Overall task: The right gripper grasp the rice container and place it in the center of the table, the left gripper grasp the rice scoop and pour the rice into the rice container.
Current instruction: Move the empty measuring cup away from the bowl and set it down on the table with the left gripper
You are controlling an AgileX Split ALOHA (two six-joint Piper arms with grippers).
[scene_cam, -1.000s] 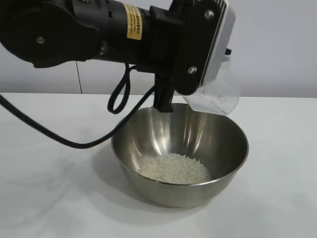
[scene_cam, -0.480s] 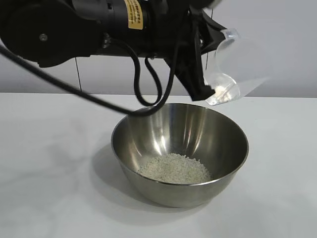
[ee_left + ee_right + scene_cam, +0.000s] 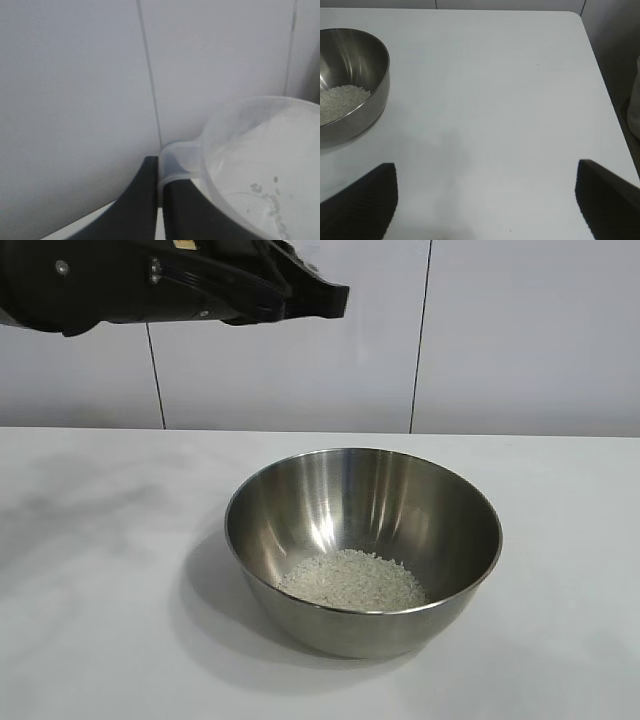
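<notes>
The black two-fingered left gripper [image 3: 335, 300] is no longer above the large shiny stainless-steel rice container [image 3: 363, 545]; it now sits high at the exterior view's upper left, clear of the bowl's rim. The small clear plastic rice scoop [image 3: 260, 165], earlier tipped over the bowl, is gone from the exterior view. The arm's dangling black cable no longer hangs in front of the bowl.

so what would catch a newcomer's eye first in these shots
The shiny rice container in the middle of the white table, with a pale heap of rice at its bottom. Next, the black left gripper up by the wall, shut on the handle of the nearly empty rice scoop.
</notes>
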